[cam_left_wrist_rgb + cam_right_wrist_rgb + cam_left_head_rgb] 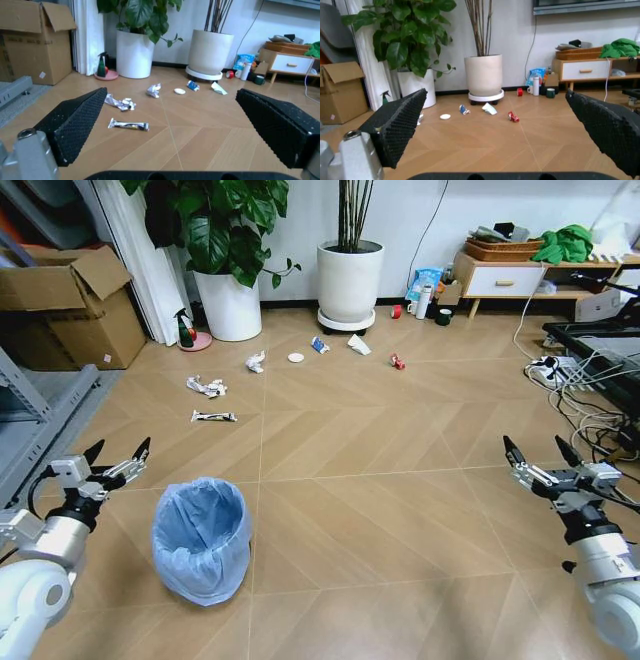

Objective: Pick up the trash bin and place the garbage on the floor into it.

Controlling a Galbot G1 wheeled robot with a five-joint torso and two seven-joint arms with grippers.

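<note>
I see the small round dark trash bin lined with crinkly light blue plastic [202, 538] standing upright on the herringbone wood floor [400, 480], low in the head view, left of centre. My left gripper [118, 453] hovers just beside it, up and to its left, not touching, fingers spread wide. In the left wrist view both black textured pads [75, 123] stand far apart with bare floor between. My right gripper [535, 452] hangs over open floor on the far right, well apart from the bin, fingers spread too; the right wrist view shows the same wide gap.

Garbage lies scattered well ahead of both grippers, toward the two large white plant pots [350, 280]. Nearest to the left gripper: a flat white wrapper with dark print [213, 417], then crumpled white paper [207, 387] behind it. Further out: another crumpled white piece [256, 362], a white disc [296, 357], a small blue-and-white packet [319, 345], a folded white wrapper [358, 345], and a small red packet [397, 362].

All pieces are on the floor; none in the bin.

A cardboard box [70, 305] sits far left.
</note>
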